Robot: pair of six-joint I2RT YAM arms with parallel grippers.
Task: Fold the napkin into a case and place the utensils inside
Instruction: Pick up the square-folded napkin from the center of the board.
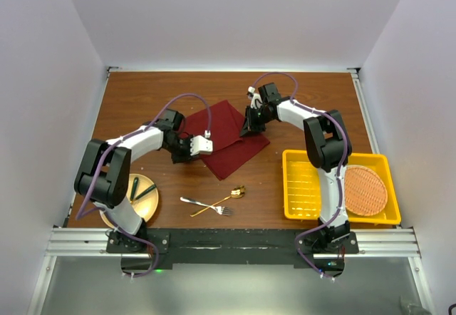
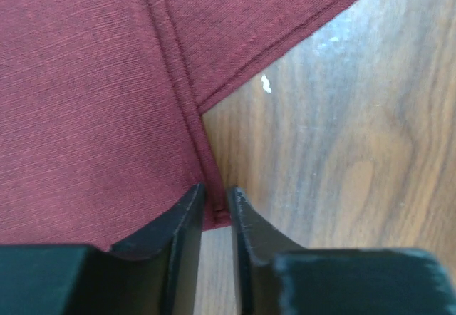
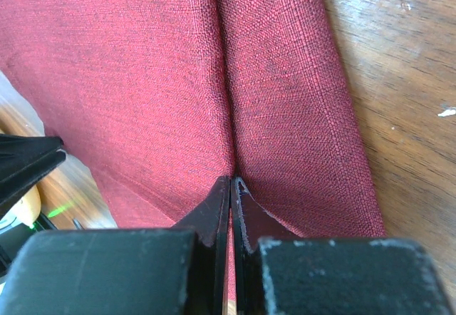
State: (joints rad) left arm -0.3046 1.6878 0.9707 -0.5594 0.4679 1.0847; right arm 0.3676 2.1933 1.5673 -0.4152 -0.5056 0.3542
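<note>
While the napkin lies in the middle of the tabletop as a loose, angled overlap of layers, no narrow case is yet formed. The left gripper is set at the near left hem, its jaws drawn almost together with the hem nipped between them. The right gripper is placed at the far right side, its jaws pressed together on a raised ridge of cloth. Folding is therefore judged to be partly done: the cloth is gripped at two opposite sides, but further folds are needed. The fork and spoon are shown crossed on the bare wood near the front edge, apart from the napkin, and are not yet placed inside.
</note>
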